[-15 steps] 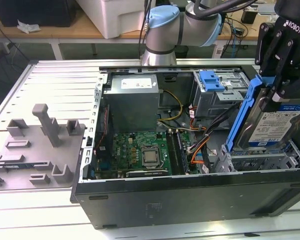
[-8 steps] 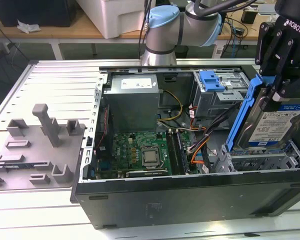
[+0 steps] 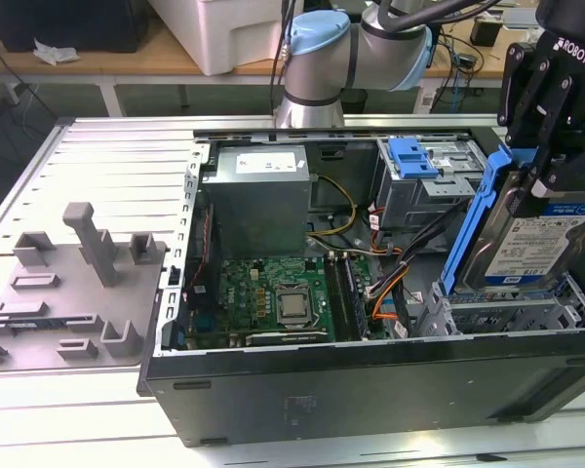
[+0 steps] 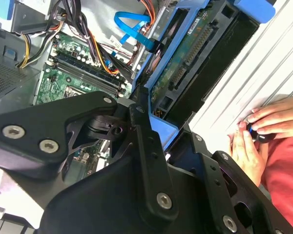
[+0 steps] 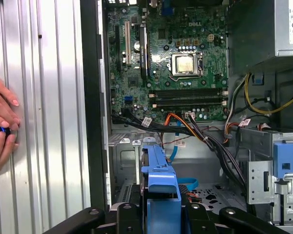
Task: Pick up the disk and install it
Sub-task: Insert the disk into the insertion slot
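Blue-framed, one disk (image 3: 556,244) hangs clamped in the single end effector (image 3: 546,190).

I believe this is a robotics lab: an open computer case (image 3: 370,390) lies on a slatted metal table (image 3: 107,166), grey fixture blocks (image 3: 93,244) beside it, cluttered wooden tables (image 3: 117,63) behind.

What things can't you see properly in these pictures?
- Exterior view: the disk runs off the picture's edge, and the tool gripping it covers its upper part.
- Exterior view: the disk's lower end dips behind the metal bay frame, so how deep it sits is unclear.
- Second wrist view: a person's hands wrap a small dark thing; the fingers hide what it is.
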Tool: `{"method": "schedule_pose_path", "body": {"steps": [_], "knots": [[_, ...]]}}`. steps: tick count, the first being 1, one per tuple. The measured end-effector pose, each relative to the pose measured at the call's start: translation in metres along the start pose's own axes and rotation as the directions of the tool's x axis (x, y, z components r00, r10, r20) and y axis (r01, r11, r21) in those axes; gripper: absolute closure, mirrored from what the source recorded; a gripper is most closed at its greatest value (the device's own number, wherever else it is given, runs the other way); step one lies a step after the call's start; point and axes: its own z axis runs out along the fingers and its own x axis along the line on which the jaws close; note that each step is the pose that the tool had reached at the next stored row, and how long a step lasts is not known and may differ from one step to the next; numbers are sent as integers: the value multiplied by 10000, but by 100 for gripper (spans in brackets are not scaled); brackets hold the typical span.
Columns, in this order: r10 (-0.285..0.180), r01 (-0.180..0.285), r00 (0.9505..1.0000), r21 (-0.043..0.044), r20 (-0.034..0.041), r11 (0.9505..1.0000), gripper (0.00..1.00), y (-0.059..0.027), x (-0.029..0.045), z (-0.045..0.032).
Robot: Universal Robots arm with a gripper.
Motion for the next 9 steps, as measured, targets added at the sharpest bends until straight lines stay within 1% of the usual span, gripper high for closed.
{"method": "schedule_pose_path", "body": {"steps": [9], "knots": [[-127, 127, 9999, 4, 37, 9999, 64, -2, 0, 0]]}}
